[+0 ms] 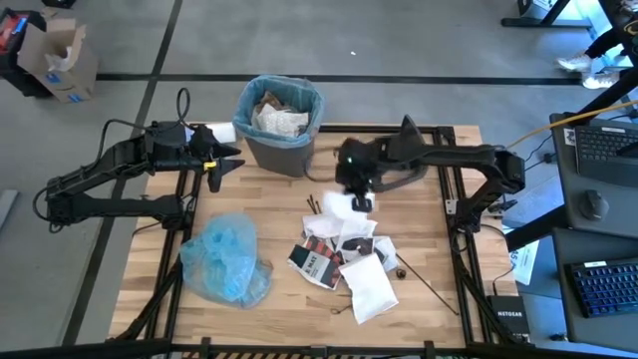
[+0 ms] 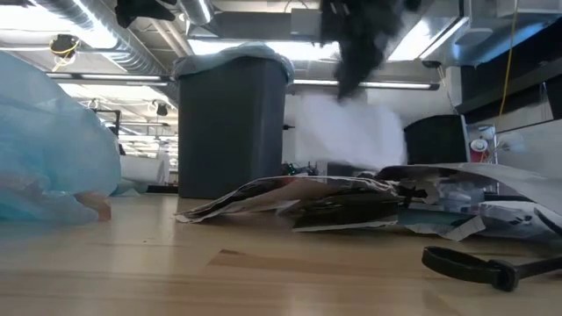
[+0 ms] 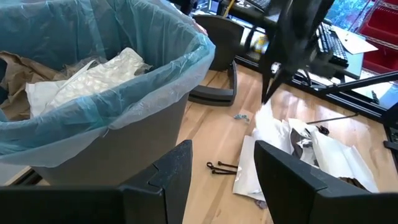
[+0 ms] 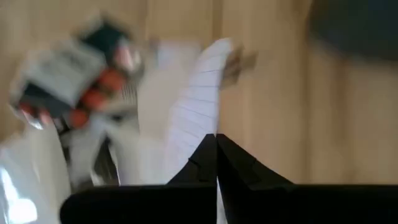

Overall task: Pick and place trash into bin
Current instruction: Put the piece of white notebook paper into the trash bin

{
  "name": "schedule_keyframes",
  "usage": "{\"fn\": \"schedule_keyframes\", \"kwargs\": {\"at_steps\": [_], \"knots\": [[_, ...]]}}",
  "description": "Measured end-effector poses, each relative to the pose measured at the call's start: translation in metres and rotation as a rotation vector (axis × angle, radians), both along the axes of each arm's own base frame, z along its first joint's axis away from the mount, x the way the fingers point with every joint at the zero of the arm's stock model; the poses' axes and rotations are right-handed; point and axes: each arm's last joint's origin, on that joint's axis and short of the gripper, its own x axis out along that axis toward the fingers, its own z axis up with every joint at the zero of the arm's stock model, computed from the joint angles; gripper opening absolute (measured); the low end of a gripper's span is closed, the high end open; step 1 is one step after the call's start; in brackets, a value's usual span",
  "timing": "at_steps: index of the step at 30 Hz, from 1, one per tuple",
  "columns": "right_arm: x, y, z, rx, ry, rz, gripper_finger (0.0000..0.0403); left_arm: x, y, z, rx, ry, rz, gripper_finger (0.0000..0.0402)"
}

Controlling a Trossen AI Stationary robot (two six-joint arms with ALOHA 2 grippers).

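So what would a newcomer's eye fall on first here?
Probably the right tool, shut on a white sheet and lifting it above the litter pile at mid-table. Next, the grey bin at the far edge, its blue liner already holding paper, and the crumpled blue bag lying near the left.

Gripper pinching white paper sheet

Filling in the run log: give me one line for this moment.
right gripper: shut on white paper sheet, lifting from trash pile | left gripper: open, waiting beside grey blue-lined bin
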Motion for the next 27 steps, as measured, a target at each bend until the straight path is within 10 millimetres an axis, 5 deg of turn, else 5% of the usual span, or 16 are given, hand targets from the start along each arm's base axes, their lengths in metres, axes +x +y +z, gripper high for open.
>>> {"fn": "schedule_keyframes", "kwargs": {"at_steps": [9,15,19,27], "knots": [[0.020,-0.009,0.120,-0.133,-0.522,0.021,0.0000,0.000,0.000,0.000,0.003,0.000,-0.001,0.0166],[0.027,-0.017,0.171,-0.277,-0.911,0.001,0.0000,0.000,0.000,0.000,0.016,0.005,-0.007,0.0166],[0.037,-0.032,0.181,-0.414,-1.062,-0.117,0.0000,0.000,0.000,0.000,0.019,0.003,-0.009,0.0166],[0.069,-0.079,0.142,-0.546,-0.989,-0.350,0.0013,0.000,0.000,0.000,0.023,0.005,-0.010,0.0166]]}}
